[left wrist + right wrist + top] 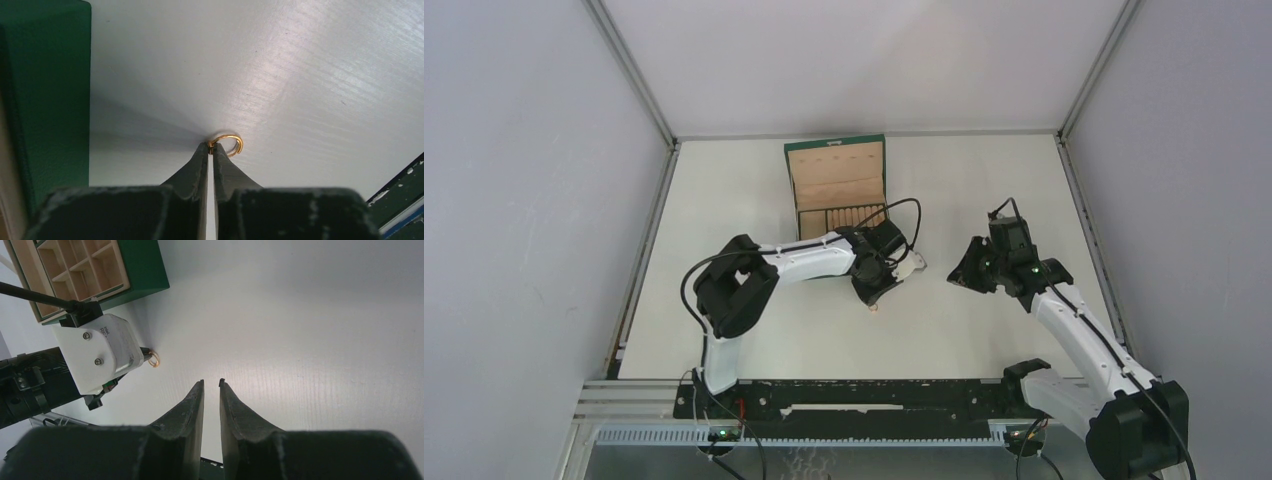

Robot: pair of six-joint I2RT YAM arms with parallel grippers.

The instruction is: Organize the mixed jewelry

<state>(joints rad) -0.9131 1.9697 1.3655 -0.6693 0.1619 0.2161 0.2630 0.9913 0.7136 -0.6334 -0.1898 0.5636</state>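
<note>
My left gripper [210, 145] is shut on a thin gold ring [241, 145], pinching its edge at the very fingertips, right at the white table surface. I cannot tell whether the ring touches the table. The ring also shows in the right wrist view [154, 359] and as a tiny speck in the top view [876, 309], under my left gripper [874, 300]. My right gripper [211, 383] is empty, its jaws a narrow gap apart, hovering to the right of the ring [961, 275]. The second ring and the chain are out of view.
The dark green box with tan compartments [836, 190] lies open behind the left gripper; its green wall [45, 100] is close on that gripper's left. It also shows in the right wrist view [145, 270]. Grey walls enclose the table. A black rail [874, 395] runs along the near edge.
</note>
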